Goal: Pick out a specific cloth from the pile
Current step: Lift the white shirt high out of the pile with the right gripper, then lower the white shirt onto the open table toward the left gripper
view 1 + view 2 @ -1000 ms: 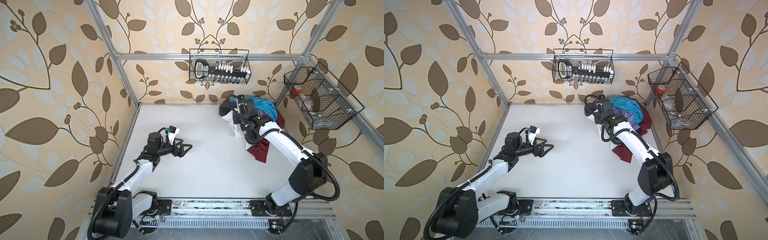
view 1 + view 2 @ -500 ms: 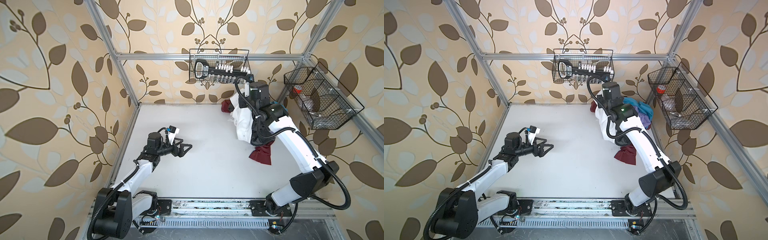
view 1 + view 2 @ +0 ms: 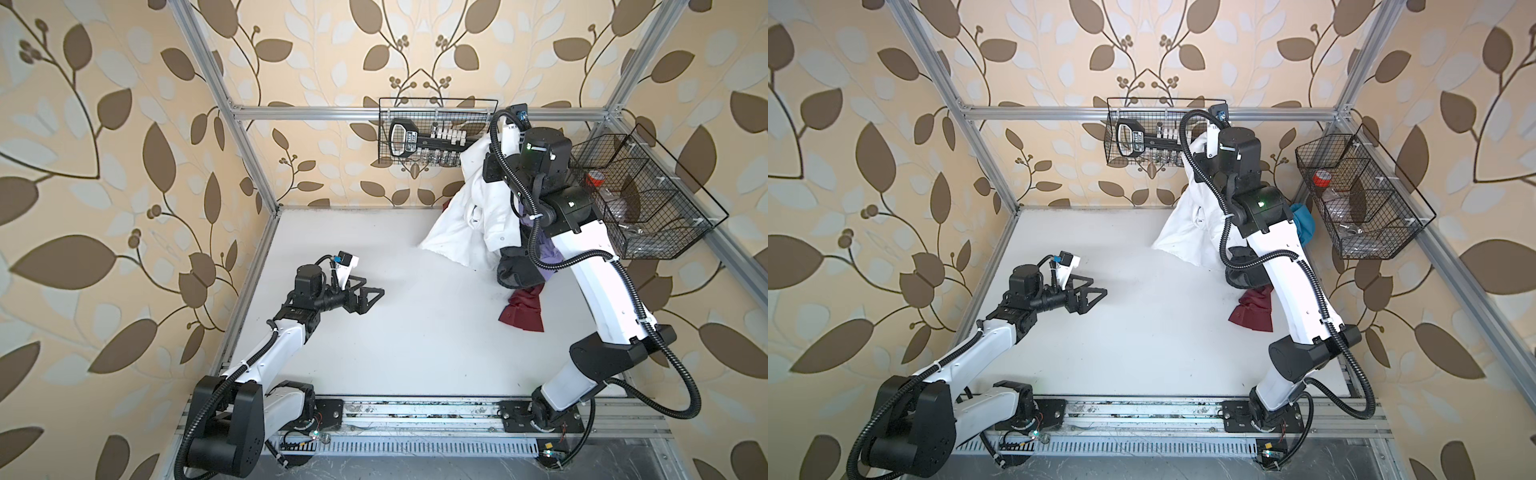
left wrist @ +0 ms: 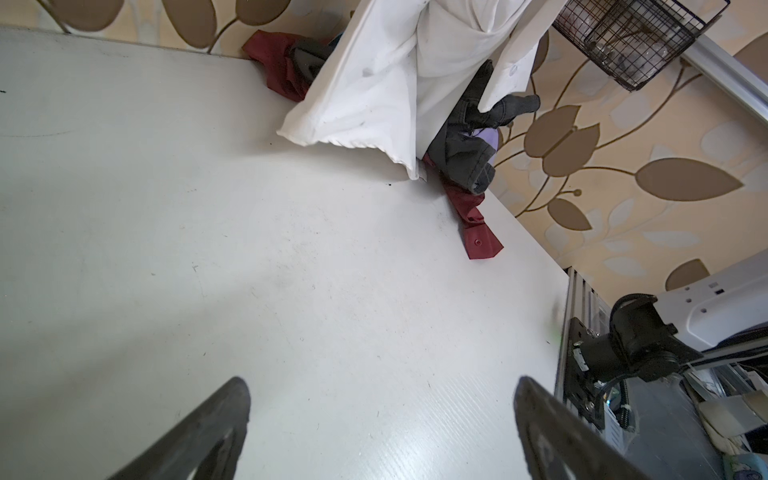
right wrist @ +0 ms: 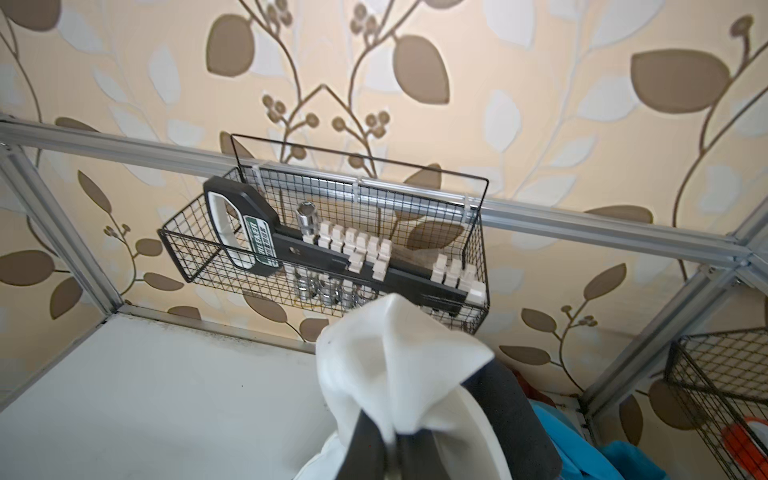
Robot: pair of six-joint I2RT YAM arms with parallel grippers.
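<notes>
On the left, the left gripper [image 4: 380, 399] is held low over the bare table [image 3: 374, 232], jaws spread with nothing between them, well apart from the work. Further right, the cloth [image 3: 465, 224] is hung from the right gripper [image 5: 395, 449], whose jaws are pinched on a bunched fold just below the wire basket [image 3: 436, 99]. Its lower hem lies at or just above the table, beside the pile [image 3: 519, 270]. The lift is best drawn out towards the open middle, so that the hem is freed. A dark grey garment [image 4: 465, 153] seems caught against the cloth and could be dragged along. Little headroom is left under the wire basket. A side basket [image 3: 648, 241] is hung at far right.
</notes>
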